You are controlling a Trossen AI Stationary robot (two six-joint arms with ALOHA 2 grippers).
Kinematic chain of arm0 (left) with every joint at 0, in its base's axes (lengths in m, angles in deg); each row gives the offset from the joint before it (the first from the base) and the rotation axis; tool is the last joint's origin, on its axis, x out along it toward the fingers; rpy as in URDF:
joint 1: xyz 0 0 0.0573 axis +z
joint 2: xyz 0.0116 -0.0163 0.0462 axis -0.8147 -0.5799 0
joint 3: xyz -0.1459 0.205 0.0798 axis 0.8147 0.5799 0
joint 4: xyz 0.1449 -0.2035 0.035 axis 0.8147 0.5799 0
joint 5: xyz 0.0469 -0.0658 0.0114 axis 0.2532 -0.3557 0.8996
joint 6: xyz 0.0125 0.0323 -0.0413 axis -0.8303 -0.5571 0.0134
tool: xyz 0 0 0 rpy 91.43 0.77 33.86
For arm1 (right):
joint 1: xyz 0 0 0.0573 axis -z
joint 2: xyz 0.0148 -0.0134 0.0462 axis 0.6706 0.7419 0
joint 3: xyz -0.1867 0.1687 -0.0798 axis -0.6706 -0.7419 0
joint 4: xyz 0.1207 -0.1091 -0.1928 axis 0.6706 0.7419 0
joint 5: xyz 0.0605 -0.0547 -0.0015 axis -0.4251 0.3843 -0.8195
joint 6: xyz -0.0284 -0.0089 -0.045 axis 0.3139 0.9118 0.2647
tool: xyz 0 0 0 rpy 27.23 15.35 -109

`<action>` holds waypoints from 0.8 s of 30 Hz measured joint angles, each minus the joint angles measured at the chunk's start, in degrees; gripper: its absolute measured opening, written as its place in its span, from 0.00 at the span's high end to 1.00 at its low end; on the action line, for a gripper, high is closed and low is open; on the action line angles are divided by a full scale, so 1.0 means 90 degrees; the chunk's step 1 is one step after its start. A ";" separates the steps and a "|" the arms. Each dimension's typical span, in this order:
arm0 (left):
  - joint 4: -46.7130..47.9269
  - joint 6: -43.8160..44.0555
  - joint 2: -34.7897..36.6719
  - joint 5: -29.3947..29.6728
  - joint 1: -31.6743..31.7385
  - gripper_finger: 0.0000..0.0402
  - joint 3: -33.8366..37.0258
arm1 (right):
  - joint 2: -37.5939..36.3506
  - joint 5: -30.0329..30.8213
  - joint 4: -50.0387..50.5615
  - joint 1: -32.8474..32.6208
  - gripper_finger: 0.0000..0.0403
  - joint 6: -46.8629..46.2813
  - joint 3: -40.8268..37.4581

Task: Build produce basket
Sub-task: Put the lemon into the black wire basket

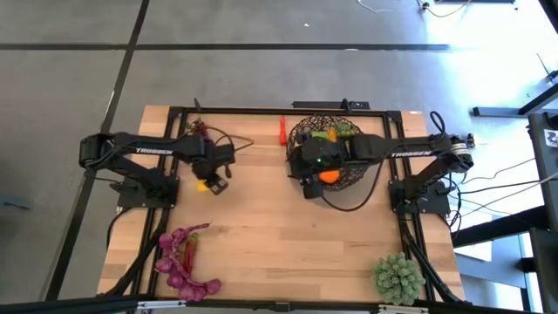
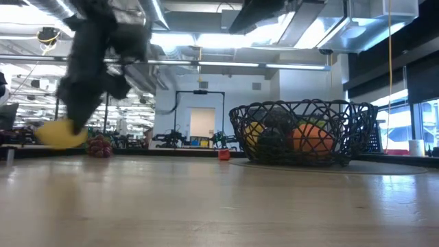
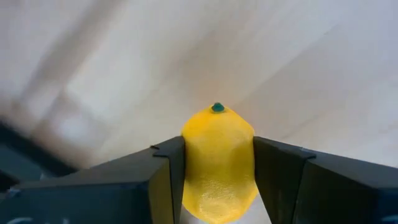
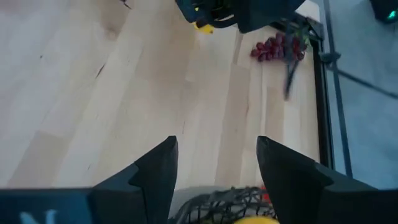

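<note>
The left gripper point(image 3: 217, 168) pinches the lemon point(image 3: 219, 163) between its fingers, with the basket point(image 1: 330, 150) well apart, beneath the spread right gripper point(image 4: 214, 171).

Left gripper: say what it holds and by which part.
The left gripper holds the lemon by its two sides, one finger on each, the green stem end pointing away.

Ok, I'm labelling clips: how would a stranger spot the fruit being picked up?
Start at the wooden table, then go to its left half. There the left end effector closes around a lemon, the only yellow fruit outside the basket.
</note>
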 joint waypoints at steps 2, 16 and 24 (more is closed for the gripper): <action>-0.0227 -0.0148 0.0007 0.0064 -0.0002 0.69 -0.0333 | 0.0002 0.0104 0.0346 -0.0002 0.47 -0.0116 0.0199; -0.3029 -0.1593 -0.0058 0.0342 -0.0002 0.69 -0.2299 | -0.0234 0.0114 0.2697 -0.0002 0.47 -0.1172 0.1572; -0.5573 -0.2112 -0.0712 -0.0357 0.0018 0.69 -0.2372 | -0.0997 0.0127 0.2724 0.0000 0.47 -0.1657 0.1574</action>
